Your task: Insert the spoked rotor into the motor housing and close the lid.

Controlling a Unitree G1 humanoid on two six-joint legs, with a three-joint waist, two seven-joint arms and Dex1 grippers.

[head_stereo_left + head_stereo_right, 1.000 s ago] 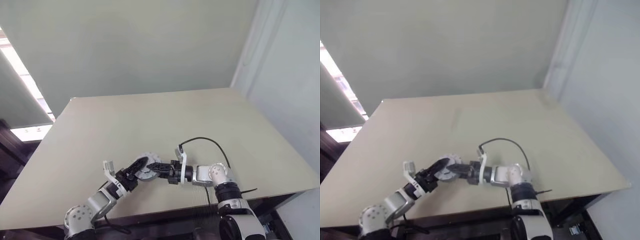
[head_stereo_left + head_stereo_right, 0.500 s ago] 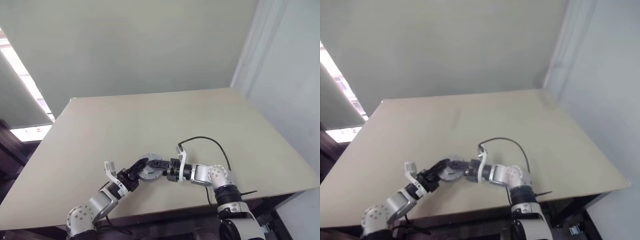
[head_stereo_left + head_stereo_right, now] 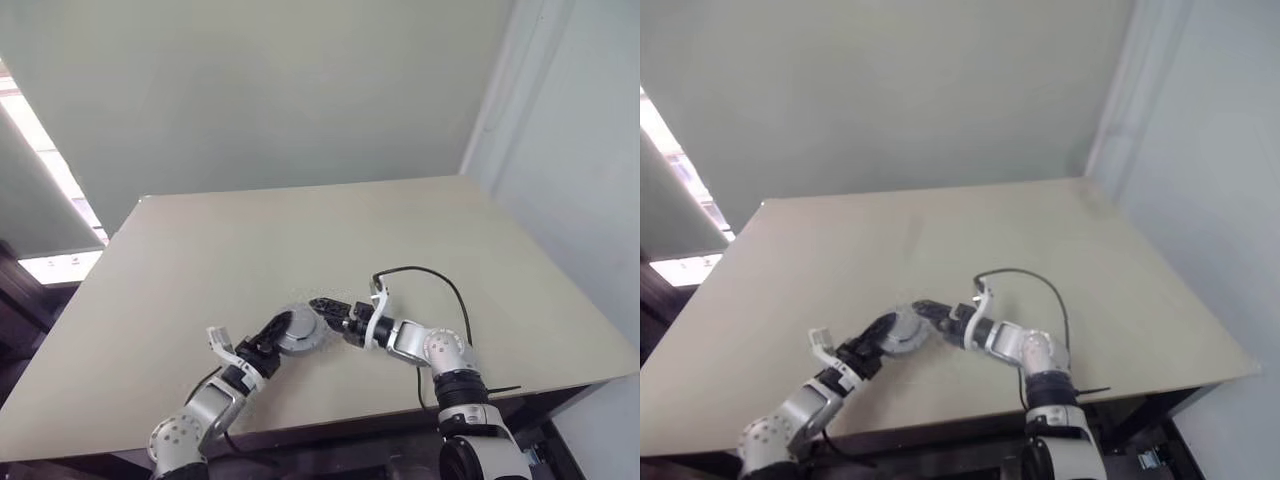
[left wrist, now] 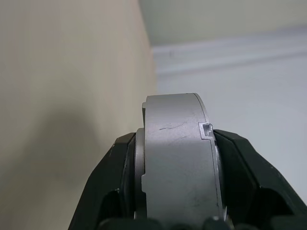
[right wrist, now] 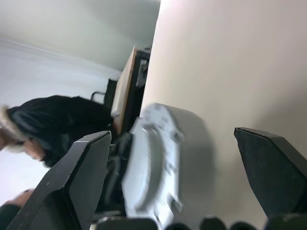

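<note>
My left gripper (image 3: 286,329) is shut on a thick round grey puck (image 3: 299,329), which I take for the motor housing, just above the table near its front edge. The left wrist view shows the puck (image 4: 177,182) edge-on between both black fingers (image 4: 120,163), with a thinner grey layer on one face. I cannot tell whether that layer is the lid. The spoked rotor is hidden. My right gripper (image 3: 324,312) stands open just right of the puck, pointing at it without touching. In the right wrist view the spread fingers (image 5: 86,167) frame the puck (image 5: 158,158).
The beige table (image 3: 300,230) stretches away behind the grippers, with its front edge (image 3: 330,420) close below them. A black cable (image 3: 420,275) loops off the right wrist. A person in dark clothing (image 5: 57,124) stands beyond the table's edge.
My right gripper has let go of the puck, spread its fingers wide and drawn back a little to the right. The left gripper still holds the puck in about the same place.
</note>
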